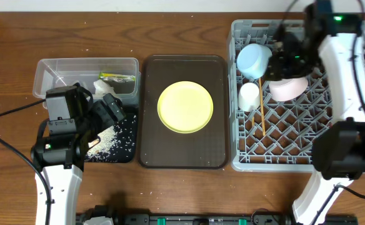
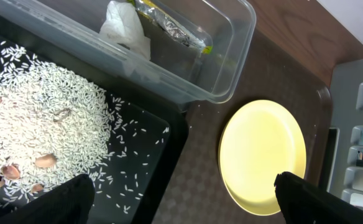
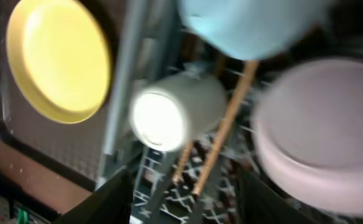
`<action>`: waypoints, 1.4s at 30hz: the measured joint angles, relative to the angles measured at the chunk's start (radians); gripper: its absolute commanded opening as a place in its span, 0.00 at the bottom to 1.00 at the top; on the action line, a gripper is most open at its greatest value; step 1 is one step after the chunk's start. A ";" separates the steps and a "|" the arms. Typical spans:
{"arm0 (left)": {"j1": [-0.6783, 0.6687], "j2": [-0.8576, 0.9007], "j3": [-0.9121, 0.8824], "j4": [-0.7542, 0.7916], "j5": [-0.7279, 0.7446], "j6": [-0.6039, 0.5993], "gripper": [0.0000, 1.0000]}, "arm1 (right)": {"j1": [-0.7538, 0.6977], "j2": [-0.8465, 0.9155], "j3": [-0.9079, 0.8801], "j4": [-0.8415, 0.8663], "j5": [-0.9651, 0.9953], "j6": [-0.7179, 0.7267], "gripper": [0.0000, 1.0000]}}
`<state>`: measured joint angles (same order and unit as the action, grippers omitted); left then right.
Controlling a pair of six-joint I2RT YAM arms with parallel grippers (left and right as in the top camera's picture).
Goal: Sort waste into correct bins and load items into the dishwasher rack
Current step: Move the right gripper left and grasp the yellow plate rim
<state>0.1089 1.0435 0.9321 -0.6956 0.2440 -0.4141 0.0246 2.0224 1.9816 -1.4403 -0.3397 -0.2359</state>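
The yellow plate (image 1: pixel 185 107) lies on the dark brown serving tray (image 1: pixel 184 156); it also shows in the left wrist view (image 2: pixel 262 155). The grey dishwasher rack (image 1: pixel 276 150) holds the light blue bowl (image 1: pixel 254 60), the white cup (image 1: pixel 249 95), the chopsticks (image 1: pixel 262 112) and a pink bowl (image 1: pixel 289 89). The clear tub (image 1: pixel 51 69) holds the white tissue (image 2: pixel 127 28) and the snack wrapper (image 2: pixel 169 26). The black tray (image 2: pixel 150 143) holds rice (image 2: pixel 38 118). My left gripper (image 2: pixel 181 202) is open and empty over the black tray's edge. My right gripper (image 3: pixel 188 199) is open and empty above the rack.
Bare wooden table (image 1: pixel 182 25) lies behind the trays and in front of them. The rack's front half (image 1: pixel 282 140) holds little but pegs. Bits of shell or husk (image 2: pixel 10 169) lie among the rice.
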 measured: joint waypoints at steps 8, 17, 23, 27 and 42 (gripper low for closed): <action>0.000 0.000 0.000 0.000 0.000 0.000 0.96 | 0.211 0.000 0.000 0.065 0.017 0.005 0.51; 0.000 0.000 0.000 0.000 0.000 0.000 0.96 | 0.439 0.000 0.000 0.167 0.041 0.014 0.52; 0.000 0.000 0.000 0.000 0.000 0.000 0.96 | 0.576 0.027 0.002 0.218 0.076 0.021 0.52; 0.000 0.000 0.000 0.000 0.000 0.000 0.96 | 0.661 0.082 0.002 0.246 0.092 0.021 0.52; 0.000 0.000 0.000 0.000 0.000 0.000 0.96 | 0.818 0.237 0.002 0.267 0.285 0.021 0.49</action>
<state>0.1089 1.0435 0.9321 -0.6960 0.2440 -0.4141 0.8429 2.2589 1.9831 -1.1728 -0.0544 -0.2153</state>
